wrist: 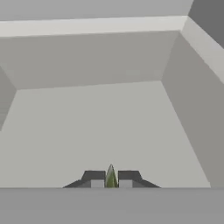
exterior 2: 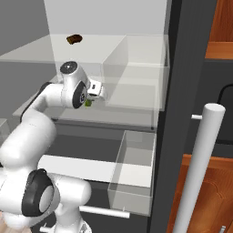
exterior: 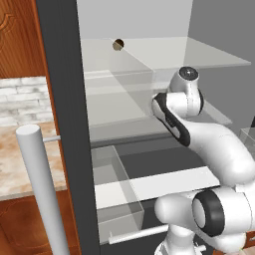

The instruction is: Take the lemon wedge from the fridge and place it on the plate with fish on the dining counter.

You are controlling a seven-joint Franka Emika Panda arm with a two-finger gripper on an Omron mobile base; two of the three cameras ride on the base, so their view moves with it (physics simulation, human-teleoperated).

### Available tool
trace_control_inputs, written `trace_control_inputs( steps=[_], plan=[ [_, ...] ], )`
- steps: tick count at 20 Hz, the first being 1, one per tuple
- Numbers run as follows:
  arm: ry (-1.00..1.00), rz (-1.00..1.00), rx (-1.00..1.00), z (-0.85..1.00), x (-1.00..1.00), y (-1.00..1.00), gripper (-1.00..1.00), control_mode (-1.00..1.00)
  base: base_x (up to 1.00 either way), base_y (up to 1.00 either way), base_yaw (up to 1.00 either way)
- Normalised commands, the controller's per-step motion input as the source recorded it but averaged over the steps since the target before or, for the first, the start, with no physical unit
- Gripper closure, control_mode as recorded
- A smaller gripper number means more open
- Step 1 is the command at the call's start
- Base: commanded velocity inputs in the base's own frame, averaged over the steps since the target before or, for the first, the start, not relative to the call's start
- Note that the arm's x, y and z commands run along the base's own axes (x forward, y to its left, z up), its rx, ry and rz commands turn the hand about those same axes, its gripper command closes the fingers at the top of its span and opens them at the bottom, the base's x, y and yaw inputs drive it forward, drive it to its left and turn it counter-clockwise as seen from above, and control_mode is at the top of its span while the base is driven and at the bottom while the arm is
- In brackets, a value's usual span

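The fridge (exterior: 64, 99) stands open, dark grey outside and pale grey inside, and my arm reaches onto its middle shelf. My gripper (wrist: 111, 180) is shut on the lemon wedge (wrist: 111, 174), a thin olive yellow-green sliver pinched upright between the two dark fingertips (wrist: 93, 176). From the right, the lemon wedge (exterior 2: 88, 103) shows as a small green bit under the white hand, just above the glass shelf (exterior 2: 127, 116), with the gripper (exterior 2: 89, 102) around it. In the left base view my own arm hides the hand. The plate with fish and the dining counter are out of view.
A dark brown ball-like item (exterior: 118, 45) lies on the upper shelf, above and behind my hand. A clear bin (exterior 2: 134, 173) juts out below. The door's silver bar handle (exterior: 40, 189) stands close on the left. A stone counter (exterior: 20, 159) backed by a brick wall lies beyond it.
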Motion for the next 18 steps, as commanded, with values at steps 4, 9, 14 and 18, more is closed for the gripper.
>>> trace_control_inputs(
  steps=[4,9,14,18],
  plan=[
    [-0.21,0.00,0.01,0.78,-1.00,0.00,1.00,-1.00,0.00,0.00,0.00],
    [-0.24,0.00,0.00,0.42,-1.00,0.00,1.00,-1.00,0.00,0.00,0.00],
    [-0.05,0.00,0.00,0.03,-0.44,0.00,1.00,-1.00,0.00,0.00,0.00],
    [0.00,0.00,0.00,-0.02,-0.25,-0.07,1.00,1.00,-0.75,-0.44,0.07]
  ],
)
